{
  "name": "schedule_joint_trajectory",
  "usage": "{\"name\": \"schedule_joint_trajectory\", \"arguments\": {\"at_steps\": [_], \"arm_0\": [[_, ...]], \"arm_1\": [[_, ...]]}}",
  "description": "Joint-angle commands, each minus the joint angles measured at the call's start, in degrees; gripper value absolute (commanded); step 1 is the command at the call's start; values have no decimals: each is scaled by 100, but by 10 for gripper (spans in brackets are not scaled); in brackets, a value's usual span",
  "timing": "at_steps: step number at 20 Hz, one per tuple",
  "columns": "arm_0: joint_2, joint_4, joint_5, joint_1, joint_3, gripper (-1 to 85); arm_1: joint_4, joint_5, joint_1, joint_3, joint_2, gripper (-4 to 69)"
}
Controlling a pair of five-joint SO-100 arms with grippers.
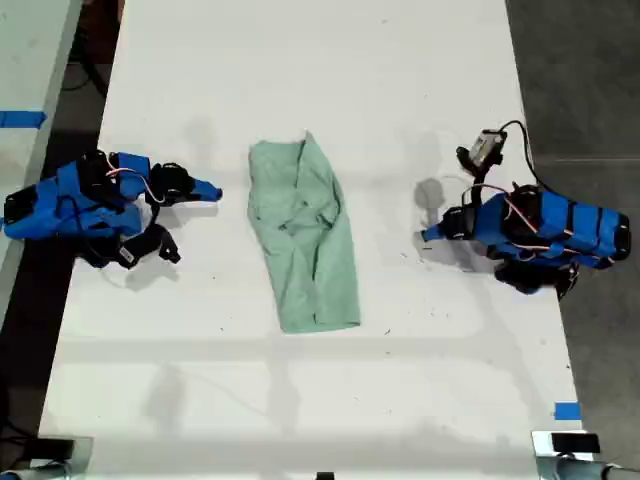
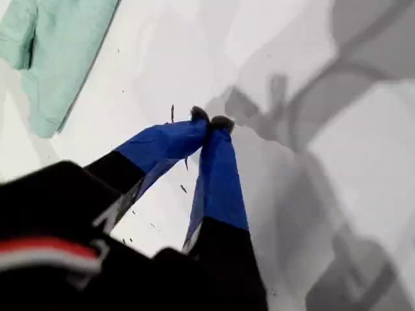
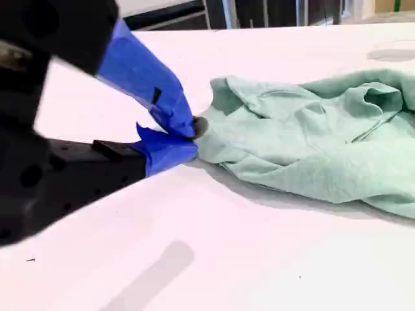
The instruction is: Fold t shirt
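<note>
The t shirt (image 1: 305, 240) is pale mint green and wrinkled. It lies as a long narrow strip in the middle of the white table (image 1: 300, 400). My first gripper (image 1: 428, 236) is on the exterior view's right, shut and empty, a short way off the shirt's side. In its wrist view the blue fingertips (image 2: 211, 123) meet just above bare table, with the t shirt (image 2: 55, 45) off at a distance. My second gripper (image 1: 214, 190), on the exterior view's left, is shut with nothing in it. In its wrist view my second gripper (image 3: 193, 133) sits just short of the t shirt (image 3: 311, 142).
Blue tape marks (image 1: 566, 410) sit near the table's corner at the exterior view's lower right. A small grey device with a black cable (image 1: 487, 150) is mounted on the first arm. The table's side edges border dark floor (image 1: 580, 80).
</note>
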Motion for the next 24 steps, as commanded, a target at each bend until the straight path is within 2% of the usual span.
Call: {"name": "schedule_joint_trajectory", "arguments": {"at_steps": [1,2,4,6,8,10,11,13,15,17,19,22,24], "arm_0": [[141,-554,-2399,2865,-9,-3],[88,-554,-2417,2971,-185,-3],[-404,-545,-2575,3305,-721,-3],[-2013,-580,-2769,3428,-1723,30],[-4438,-272,-2918,3472,-3472,108],[-6618,721,-3182,3498,-5511,181],[-7339,993,-3384,3577,-6223,202],[-8121,686,-3902,3814,-6724,224],[-8604,-475,-4140,4043,-6504,220],[-9527,-817,-4298,4148,-7005,209],[-10564,-668,-4245,4184,-8060,208],[-12094,255,-4148,4087,-9914,220],[-12867,650,-4025,3946,-10802,222]], "arm_1": [[-70,2162,-1547,-325,202,26],[123,2250,-1679,-773,18,47],[343,2355,-1854,-1811,-1011,191],[97,2083,-1934,-2909,-2751,273],[9,1881,-2127,-4412,-4904,282],[492,1828,-2391,-6275,-6899,299],[835,1846,-2531,-7181,-7770,311],[1740,2039,-2742,-8692,-9088,345],[1934,2127,-2874,-9387,-9738,353],[1907,2162,-2927,-9694,-10160,351],[1863,2118,-2927,-9896,-10494,351],[1661,2039,-2944,-9976,-10802,348],[1573,2030,-3006,-10134,-11092,346]]}}
